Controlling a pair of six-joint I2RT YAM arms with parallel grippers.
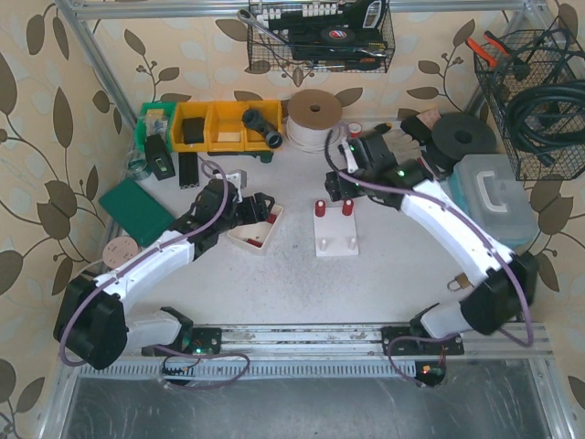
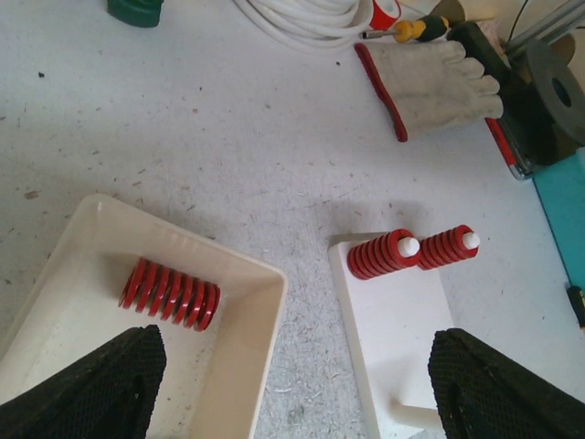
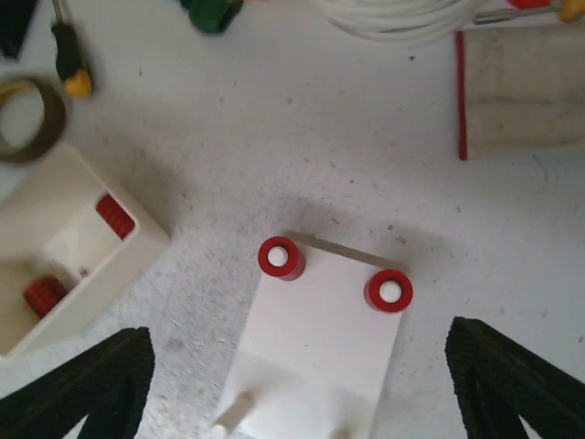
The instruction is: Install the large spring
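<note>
Fingers (image 3: 82,389) of the right gripper (image 1: 340,185): spread wide, nothing between them. The gripper hangs over the 12 o'clock end of the peg board (image 3: 311,357). Fingers (image 2: 91,384) of the left gripper (image 1: 258,208): likewise spread and empty, poised above the tray (image 2: 192,240).

Board: two red springs stand upright on the pegs along its 12 o'clock edge, with a white peg tip showing through each. The 9 o'clock one (image 3: 281,257) looks thicker in the left wrist view, so I take it as the large spring. The second spring (image 3: 388,291) stands at 3 o'clock of it, apart. The sizing is uncertain, since from above the two look alike. The empty pegs (image 3: 233,409) are at the 6 o'clock edge.

Tray: at 9 o'clock of the board, not touching it. A loose spring (image 2: 169,293) lies on its side inside; the right wrist view shows two red springs there.

Step in hand (judgement): release and clear. The spring looks fully down on its peg and the right jaws stand off it.

Next move calls for: lifting the right arm straight up so neither finger catches a coil. If the bare pegs are also to be filled, the left gripper must then drop squarely over the loose spring, pinch it across the coils and turn it upright for the peg.
</note>
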